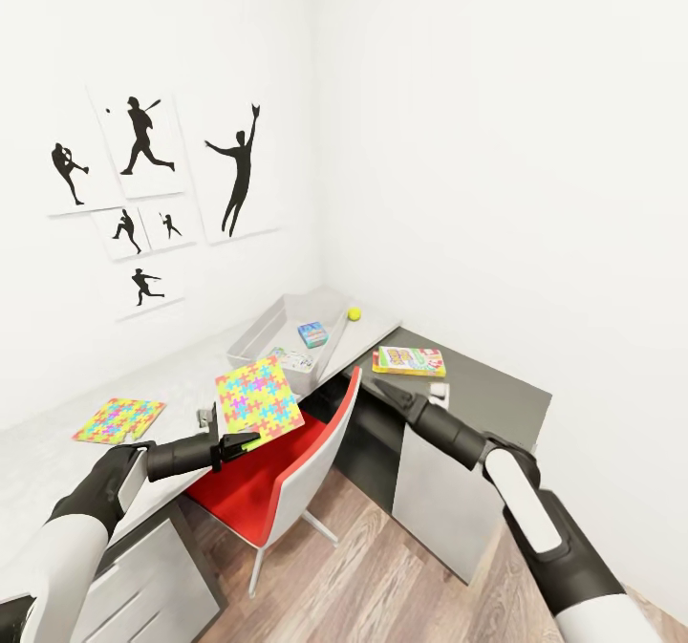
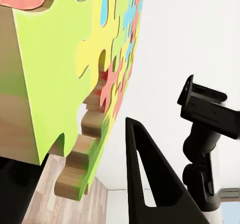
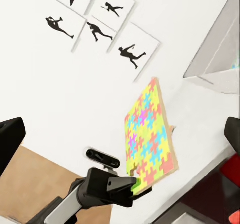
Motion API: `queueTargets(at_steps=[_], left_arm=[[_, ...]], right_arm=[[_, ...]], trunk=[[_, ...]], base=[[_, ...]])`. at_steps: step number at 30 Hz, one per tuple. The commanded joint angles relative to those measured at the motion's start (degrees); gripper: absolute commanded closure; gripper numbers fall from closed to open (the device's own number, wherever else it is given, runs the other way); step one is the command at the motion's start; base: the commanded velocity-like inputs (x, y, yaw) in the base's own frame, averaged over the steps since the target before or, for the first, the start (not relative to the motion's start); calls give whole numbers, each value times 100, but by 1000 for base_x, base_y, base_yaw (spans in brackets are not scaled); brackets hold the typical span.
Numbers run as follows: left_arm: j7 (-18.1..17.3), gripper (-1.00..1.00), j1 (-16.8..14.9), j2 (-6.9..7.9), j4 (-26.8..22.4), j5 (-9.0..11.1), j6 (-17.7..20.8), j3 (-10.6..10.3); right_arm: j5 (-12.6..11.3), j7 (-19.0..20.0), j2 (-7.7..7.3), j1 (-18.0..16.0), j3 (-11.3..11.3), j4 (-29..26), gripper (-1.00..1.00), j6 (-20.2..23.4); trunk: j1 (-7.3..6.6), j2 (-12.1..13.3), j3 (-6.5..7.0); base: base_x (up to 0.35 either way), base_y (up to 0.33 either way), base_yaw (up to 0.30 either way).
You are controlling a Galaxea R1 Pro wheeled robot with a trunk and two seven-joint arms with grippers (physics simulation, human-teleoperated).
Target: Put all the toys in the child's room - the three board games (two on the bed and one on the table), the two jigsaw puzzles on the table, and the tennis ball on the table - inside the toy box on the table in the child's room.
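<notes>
The left gripper [image 1: 250,442] is clenched on one corner of a jigsaw puzzle [image 1: 258,401], lifting it tilted above the table [image 1: 57,452] edge. At ten o'clock from it the second jigsaw puzzle [image 1: 118,419] lies flat. The toy box [image 1: 256,330] sits at one o'clock, with a blue board game [image 1: 312,334] inside; a second printed box in it is partly hidden behind the lifted puzzle. The tennis ball [image 1: 354,313] rests just beside the box. The right gripper [image 1: 382,387] hangs apart from everything, its fingers spread.
</notes>
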Motion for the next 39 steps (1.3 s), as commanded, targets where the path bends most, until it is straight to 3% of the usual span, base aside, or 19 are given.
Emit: queueTargets(at_steps=[1,26,39], left_arm=[[-9,100,-5,0,0,6,44,4],[-19,100,-5,0,-6,15,4,3],[-18,100,-5,0,-7,16,9,4]], right_arm=[[-38,-6,0,24,-47,-3,-100,26],[6,-48,76,71,-121,17,-100,35],[11,-50,85,66,-103,36,-100,30]], trunk=[[4,-13,-12],[4,-13,-12],[4,-13,-12]], base=[[0,0,0],[4,0,0],[267,0,0]])
